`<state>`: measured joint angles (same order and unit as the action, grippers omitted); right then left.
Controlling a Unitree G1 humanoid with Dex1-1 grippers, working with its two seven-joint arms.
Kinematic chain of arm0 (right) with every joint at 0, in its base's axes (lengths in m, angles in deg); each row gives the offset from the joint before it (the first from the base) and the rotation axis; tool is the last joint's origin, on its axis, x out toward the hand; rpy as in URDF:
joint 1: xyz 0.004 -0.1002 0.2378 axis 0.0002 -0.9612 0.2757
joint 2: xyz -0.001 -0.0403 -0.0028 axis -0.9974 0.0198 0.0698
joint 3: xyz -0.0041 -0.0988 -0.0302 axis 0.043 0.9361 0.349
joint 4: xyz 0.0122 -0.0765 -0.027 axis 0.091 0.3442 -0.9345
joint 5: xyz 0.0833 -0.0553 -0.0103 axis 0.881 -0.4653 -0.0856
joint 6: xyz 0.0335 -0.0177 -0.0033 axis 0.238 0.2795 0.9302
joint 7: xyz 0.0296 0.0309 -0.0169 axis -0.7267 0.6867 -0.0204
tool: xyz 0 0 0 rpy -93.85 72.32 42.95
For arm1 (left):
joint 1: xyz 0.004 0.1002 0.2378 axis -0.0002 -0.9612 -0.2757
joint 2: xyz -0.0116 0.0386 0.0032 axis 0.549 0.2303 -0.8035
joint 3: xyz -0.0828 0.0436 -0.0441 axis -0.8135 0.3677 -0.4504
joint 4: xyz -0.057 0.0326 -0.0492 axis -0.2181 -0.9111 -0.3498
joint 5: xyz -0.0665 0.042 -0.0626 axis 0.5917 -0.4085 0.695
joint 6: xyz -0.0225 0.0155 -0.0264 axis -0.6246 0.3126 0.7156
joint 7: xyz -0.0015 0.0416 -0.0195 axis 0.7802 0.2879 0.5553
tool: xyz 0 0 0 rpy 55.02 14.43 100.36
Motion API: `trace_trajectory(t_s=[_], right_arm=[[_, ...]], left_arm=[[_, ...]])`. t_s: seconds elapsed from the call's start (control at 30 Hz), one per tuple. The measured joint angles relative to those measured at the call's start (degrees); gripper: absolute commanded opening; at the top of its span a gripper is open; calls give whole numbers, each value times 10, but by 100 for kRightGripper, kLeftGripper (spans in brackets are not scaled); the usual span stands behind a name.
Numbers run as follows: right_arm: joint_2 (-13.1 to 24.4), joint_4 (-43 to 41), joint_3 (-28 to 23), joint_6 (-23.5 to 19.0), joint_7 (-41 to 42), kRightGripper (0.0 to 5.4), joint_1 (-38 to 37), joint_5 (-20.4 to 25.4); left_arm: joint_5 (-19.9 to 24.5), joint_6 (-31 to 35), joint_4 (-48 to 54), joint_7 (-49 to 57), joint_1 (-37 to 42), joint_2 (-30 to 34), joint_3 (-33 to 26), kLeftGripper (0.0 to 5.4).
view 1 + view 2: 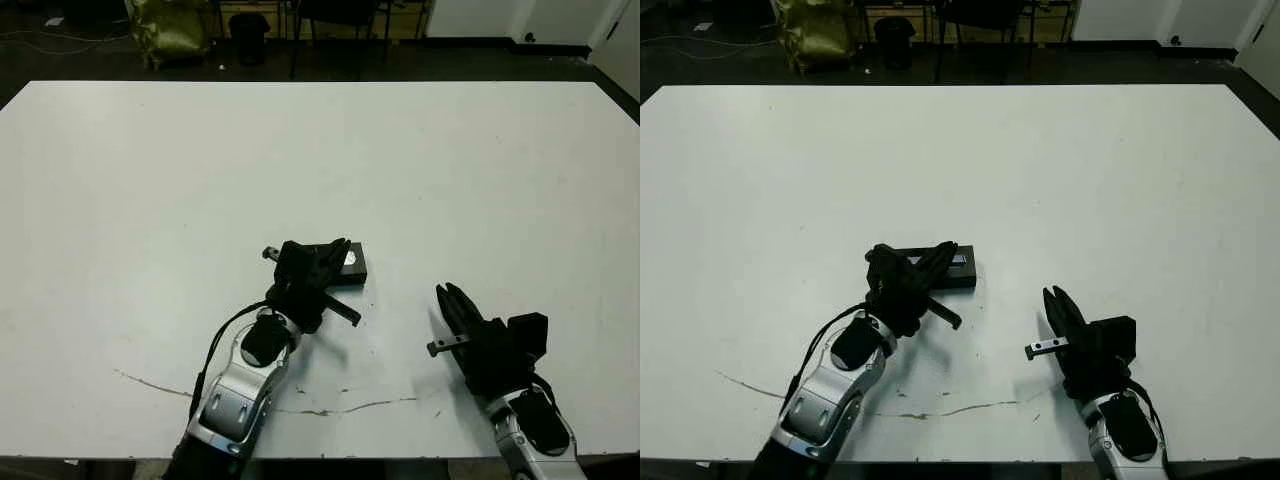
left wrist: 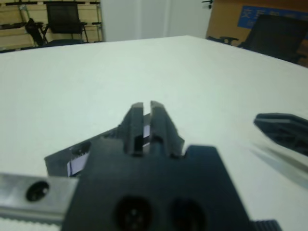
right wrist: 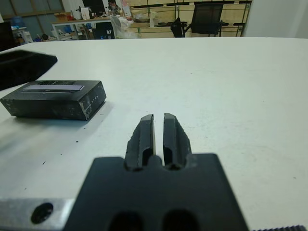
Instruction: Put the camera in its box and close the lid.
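Black lid (image 3: 54, 88) with its silver strip sits on the box (image 3: 48, 106) near the table's (image 1: 320, 150) centre. Left gripper (image 1: 930, 262) hovers over it, fingers closed on nothing. Right gripper (image 1: 452, 305), also closed and empty, rests to the right.

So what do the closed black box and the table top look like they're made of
The box looks like matte black card or plastic, hard to tell which; its corner edges are scuffed pale. The strip on its lid has a glossy silver-lavender sheen, perhaps foil. The table looks like smooth white laminate, marked near the front edge.

Even bright overhead light, soft shadows, blurry wrist foregrounds
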<state>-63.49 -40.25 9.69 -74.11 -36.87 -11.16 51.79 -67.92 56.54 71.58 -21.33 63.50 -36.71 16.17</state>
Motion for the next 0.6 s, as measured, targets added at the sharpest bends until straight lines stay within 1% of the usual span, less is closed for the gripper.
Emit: trace_trajectory(t_s=[0.1, 0.23, 0.37, 0.6], right_arm=[[0, -1, 0, -1, 3, 0, 0, 2], [1, -1, -3, -6, 11, 0, 1, 20], [2, -6, -5, -16, 11, 0, 0, 21], [3, -9, -7, -18, 11, 0, -1, 21]], left_arm=[[-4, 2, -17, 20, 3, -1, -1, 2], [-2, 37, -27, 39, 17, -3, -4, 2], [12, 105, -19, 48, 41, -3, -12, 2], [13, 242, 19, 42, 76, -3, -21, 2]])
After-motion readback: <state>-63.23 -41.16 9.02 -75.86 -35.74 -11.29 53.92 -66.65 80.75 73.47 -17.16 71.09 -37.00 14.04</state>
